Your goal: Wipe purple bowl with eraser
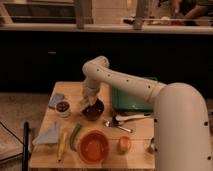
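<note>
Noted: purple bowl (95, 113) dark maroon, near-black inside; pale gripper (90, 102) at its left rim; white arm (127, 85); orange-red bowl (94, 147); green tray (131, 101); grey-blue cloth (49, 134); tan table (75, 91).

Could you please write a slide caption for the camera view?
The gripper hangs at the purple bowl on the wooden table.

Small wooden worktop (72, 92) stands on pale grey-tan floor (20, 107), warm dim light. Far side: long dark panel wall (45, 55) topped by a pale ledge (60, 28) running left to right. Two light upright posts (80, 12) rise above the ledge.
</note>
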{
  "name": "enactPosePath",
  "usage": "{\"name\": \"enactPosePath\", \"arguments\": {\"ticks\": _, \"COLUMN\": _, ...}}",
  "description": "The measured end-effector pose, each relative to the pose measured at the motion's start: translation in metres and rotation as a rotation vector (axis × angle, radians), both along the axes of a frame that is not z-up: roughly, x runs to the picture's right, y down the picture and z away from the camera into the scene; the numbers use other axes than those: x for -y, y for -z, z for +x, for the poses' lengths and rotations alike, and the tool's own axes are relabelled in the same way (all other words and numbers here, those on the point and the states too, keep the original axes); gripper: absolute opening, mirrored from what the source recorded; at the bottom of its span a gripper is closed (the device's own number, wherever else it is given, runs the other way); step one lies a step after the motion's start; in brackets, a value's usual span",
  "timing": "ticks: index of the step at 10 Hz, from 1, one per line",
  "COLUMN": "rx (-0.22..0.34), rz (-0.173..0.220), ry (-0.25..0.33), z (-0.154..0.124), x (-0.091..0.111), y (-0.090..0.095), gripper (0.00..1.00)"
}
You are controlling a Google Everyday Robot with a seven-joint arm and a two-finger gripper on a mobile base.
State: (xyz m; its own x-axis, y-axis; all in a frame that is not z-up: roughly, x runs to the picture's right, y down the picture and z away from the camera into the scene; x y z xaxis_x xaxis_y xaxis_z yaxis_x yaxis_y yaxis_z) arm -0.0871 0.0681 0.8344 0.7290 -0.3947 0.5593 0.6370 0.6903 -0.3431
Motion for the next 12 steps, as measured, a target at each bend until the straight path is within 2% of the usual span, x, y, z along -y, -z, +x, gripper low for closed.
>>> {"name": "enactPosePath", "arguments": {"ticks": 3, "rx": -0.023, "rz": -0.059, "ry": 0.003, "z": 0.026, "x": -0.029, "y": -0.001, "gripper": 0.00}}
{"name": "enactPosePath", "arguments": {"ticks": 6, "rx": -0.084, "rz": -0.089, "ry": -0.044, "z": 0.072, "x": -0.037, "y": 0.001, "gripper": 0.00}}
{"name": "enactPosePath", "arguments": {"ticks": 9, "rx": -0.134, "rz": -0.088, "ry": -0.090, "z": 0.100, "x": -0.034, "y": 0.004, "gripper": 0.00}}
{"name": "enactPosePath", "arguments": {"ticks": 12, "rx": -0.149, "rz": -0.063, "ry": -0.103, "z": 0.095, "x": -0.012, "y": -0.005, "gripper": 0.00}}
